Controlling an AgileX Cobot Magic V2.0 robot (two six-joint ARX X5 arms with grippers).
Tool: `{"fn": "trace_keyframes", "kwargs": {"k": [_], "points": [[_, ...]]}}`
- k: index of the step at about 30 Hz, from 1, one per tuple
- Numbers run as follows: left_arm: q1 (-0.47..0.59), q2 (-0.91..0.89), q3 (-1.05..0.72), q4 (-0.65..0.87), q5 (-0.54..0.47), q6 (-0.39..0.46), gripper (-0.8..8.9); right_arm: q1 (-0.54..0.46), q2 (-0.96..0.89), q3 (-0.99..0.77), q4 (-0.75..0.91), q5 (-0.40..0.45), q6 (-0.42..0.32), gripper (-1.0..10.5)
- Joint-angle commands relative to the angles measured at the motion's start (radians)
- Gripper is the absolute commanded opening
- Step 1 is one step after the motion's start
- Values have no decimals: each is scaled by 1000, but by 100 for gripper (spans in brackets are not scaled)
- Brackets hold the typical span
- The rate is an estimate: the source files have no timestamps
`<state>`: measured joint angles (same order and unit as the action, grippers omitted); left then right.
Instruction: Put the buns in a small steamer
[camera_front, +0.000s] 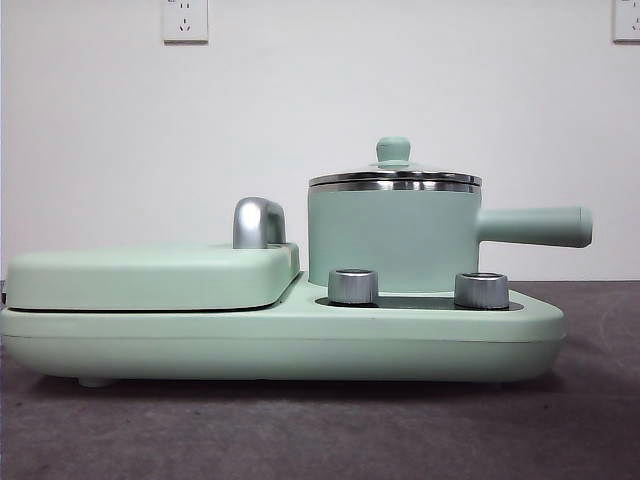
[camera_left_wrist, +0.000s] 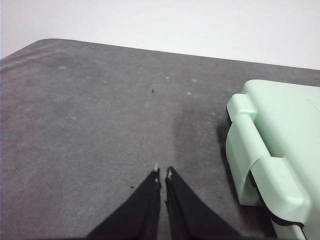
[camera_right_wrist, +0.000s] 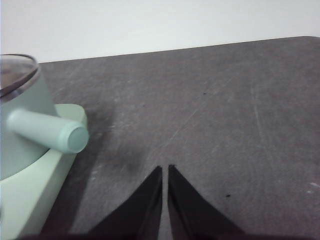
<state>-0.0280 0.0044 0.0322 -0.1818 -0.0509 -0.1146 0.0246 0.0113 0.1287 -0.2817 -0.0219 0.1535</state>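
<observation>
left gripper (camera_left_wrist: 163, 175) pressed together, over bare table beside the griddle lid (camera_left_wrist: 280, 145) | right gripper (camera_right_wrist: 165, 170) same, near steamer (camera_front: 395, 235) handle (camera_right_wrist: 47, 131) | no buns visible | lid (camera_front: 395, 178) still on, so I'd lift it straight up by the knob (camera_front: 393, 150)

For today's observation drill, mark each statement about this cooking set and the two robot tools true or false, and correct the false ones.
1. The lid sits on the steamer. True.
2. The steamer's handle sticks straight up. False: it juts out sideways, level with the table.
3. A bun lies on the table beside the left tool. False: no bun shows in any view.
4. Two steel knobs stand on the base in front of the steamer. True.
5. The right tool grips the handle. False: it hangs shut over bare table, apart from the handle.
6. The griddle lid is closed. True.
</observation>
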Motion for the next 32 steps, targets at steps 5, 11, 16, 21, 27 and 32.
{"fn": "trace_keyframes", "kwargs": {"k": [5, 11, 16, 21, 27, 32], "points": [[2, -1, -19, -5, -5, 17, 20, -9, -8, -46, 19, 5, -9, 18], [2, -1, -19, -5, -5, 17, 20, -9, -8, -73, 21, 5, -9, 18], [2, -1, -19, -5, -5, 17, 20, -9, -8, -94, 55, 4, -30, 17], [2, -1, -19, -5, -5, 17, 20, -9, -8, -117, 117, 4, -41, 18], [2, -1, -19, -5, -5, 17, 20, -9, -8, -117, 117, 5, -94, 18], [2, -1, -19, -5, -5, 17, 21, -9, -8, -117, 118, 4, -109, 18]]}}
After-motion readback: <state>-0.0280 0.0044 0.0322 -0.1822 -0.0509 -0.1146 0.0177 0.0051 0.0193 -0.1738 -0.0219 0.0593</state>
